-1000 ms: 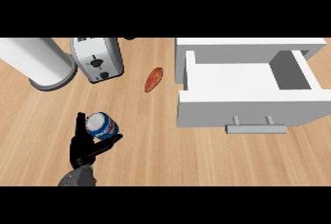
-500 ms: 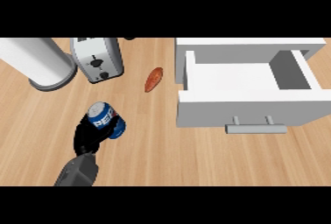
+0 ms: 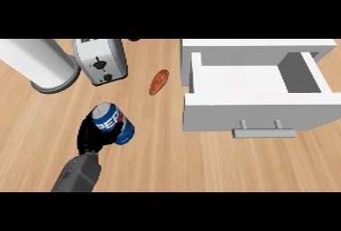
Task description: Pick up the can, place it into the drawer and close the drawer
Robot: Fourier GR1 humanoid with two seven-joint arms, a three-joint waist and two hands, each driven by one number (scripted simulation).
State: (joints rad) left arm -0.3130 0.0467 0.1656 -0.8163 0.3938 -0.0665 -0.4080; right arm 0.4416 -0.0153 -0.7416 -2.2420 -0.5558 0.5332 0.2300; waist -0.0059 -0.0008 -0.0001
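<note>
Lifted further toward the drawer (image 3: 256,85), the blue Pepsi can (image 3: 113,122) tilts, "PEPSI" readable, gripped in the left hand's (image 3: 93,135) curled fingers.

Bare counter (image 3: 166,162) runs from the left hand (image 3: 93,135), curled round the can (image 3: 113,124), across to the drawer (image 3: 256,79), which stands pulled open with its top unobstructed. The drawer's front panel and handle (image 3: 264,132) form a wall toward the near edge. A reddish-brown food item (image 3: 158,81) lies just left of the drawer. The toaster (image 3: 101,59) and white cylinder (image 3: 36,63) occupy the far left corner.
</note>
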